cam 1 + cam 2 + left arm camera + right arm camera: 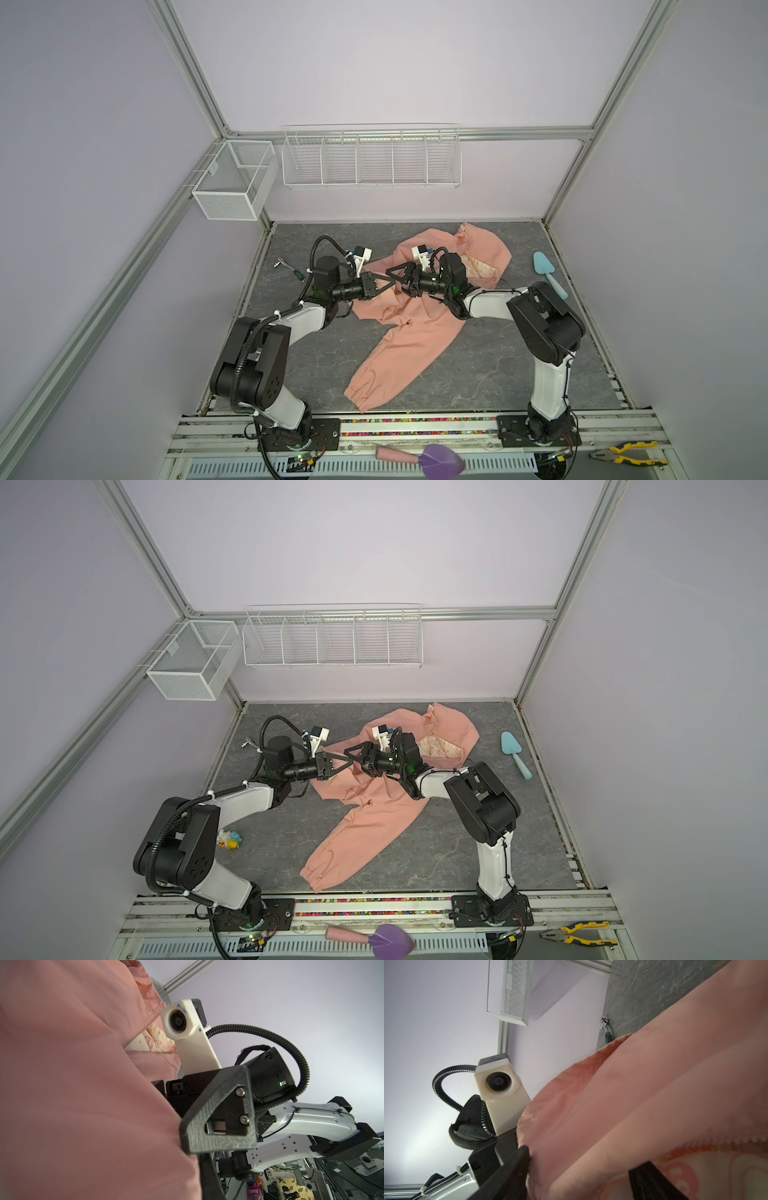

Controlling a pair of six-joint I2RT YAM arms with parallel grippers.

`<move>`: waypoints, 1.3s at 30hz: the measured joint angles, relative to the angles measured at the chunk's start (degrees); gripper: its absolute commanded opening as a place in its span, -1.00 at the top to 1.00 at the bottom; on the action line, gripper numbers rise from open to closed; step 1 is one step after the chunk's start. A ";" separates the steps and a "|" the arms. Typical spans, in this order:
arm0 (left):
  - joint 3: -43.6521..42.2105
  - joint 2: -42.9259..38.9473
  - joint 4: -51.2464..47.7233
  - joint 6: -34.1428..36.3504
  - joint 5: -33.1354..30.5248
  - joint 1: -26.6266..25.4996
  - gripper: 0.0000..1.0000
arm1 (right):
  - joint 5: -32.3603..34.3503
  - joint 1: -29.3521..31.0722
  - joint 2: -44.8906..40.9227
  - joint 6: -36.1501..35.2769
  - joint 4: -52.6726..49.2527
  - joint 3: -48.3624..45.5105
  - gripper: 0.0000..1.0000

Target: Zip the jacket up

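The jacket (415, 332) is spread over the middle of the table (519, 374). Its hood (486, 249) is laid toward the far right and one sleeve (390, 365) is stretched toward the near edge. Above its left part the left gripper (388, 286) and the right gripper (398, 280) are set tip to tip, each reaching in from its own side.

A ratchet (286, 266) is placed at the far left of the table, well apart from the jacket. A scoop (548, 270) is laid to the right of the hood. In a top view a toy (230, 840) is seen at the near left.

On the far wall (415, 83) a wire rack (370, 158) is hung, with a mesh box (232, 183) to its left at the corner. On the near ledge (490, 446), off the table, a trowel (428, 457) is laid in the middle and pliers (627, 453) at the right.
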 measured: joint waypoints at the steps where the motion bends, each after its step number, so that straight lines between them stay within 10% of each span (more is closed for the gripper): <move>1: 0.00 0.00 0.02 -0.11 0.02 -0.07 1.00 | -0.07 0.00 0.52 0.87 1.11 0.00 -0.52; 39: 0.57 0.00 0.94 -1.18 -0.26 -0.87 1.00 | 1.11 -1.01 0.20 10.23 22.80 -9.55 0.09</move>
